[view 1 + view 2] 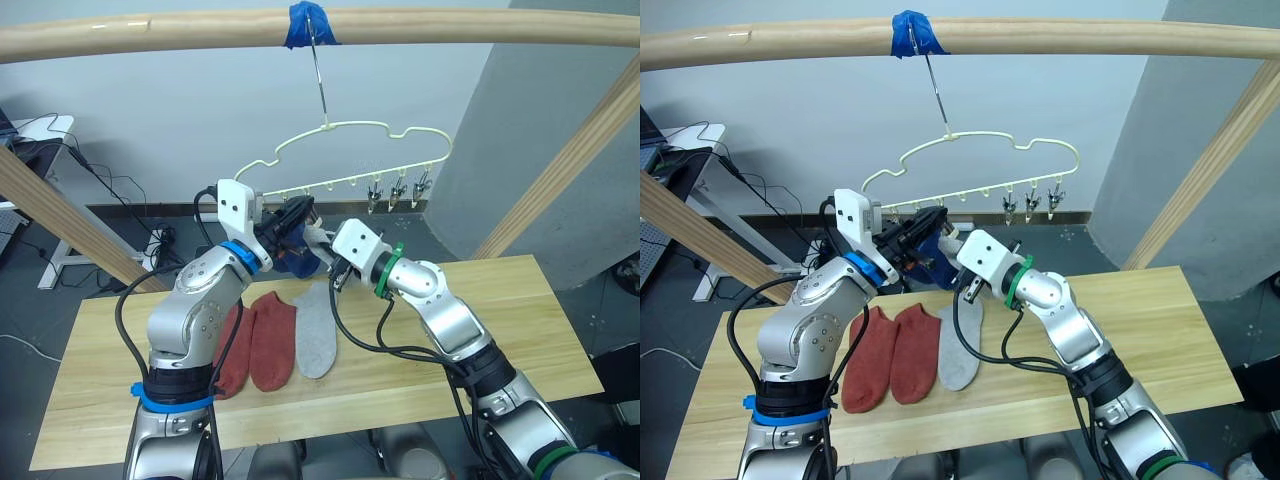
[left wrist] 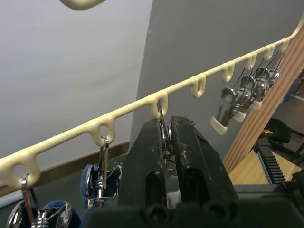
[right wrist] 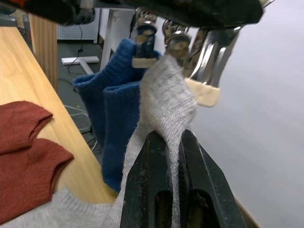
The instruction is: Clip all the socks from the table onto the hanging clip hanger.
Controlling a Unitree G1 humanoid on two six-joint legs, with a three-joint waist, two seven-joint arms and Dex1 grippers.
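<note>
The pale yellow clip hanger (image 1: 352, 124) hangs by its hook above the table (image 1: 520, 320). My left gripper (image 2: 168, 137) is raised to the hanger's lower bar and shut on a metal clip (image 2: 164, 124). Two blue socks (image 3: 116, 95) hang from clips beside it. My right gripper (image 3: 173, 142) is shut on a light grey sock (image 3: 166, 95), whose top edge sits up at the clips' pale pads (image 3: 206, 85). On the table lie two rust-red socks (image 1: 262, 340) and another grey sock (image 1: 317, 335), side by side under the arms.
A thick wooden pole (image 1: 150, 30) with blue tape (image 1: 310, 25) carries the hanger's hook. Slanted wooden beams (image 1: 570, 160) stand at both sides. Three free clips (image 1: 398, 190) hang near the hanger's right end. A white desk (image 1: 40, 135) and cables are on the floor at left.
</note>
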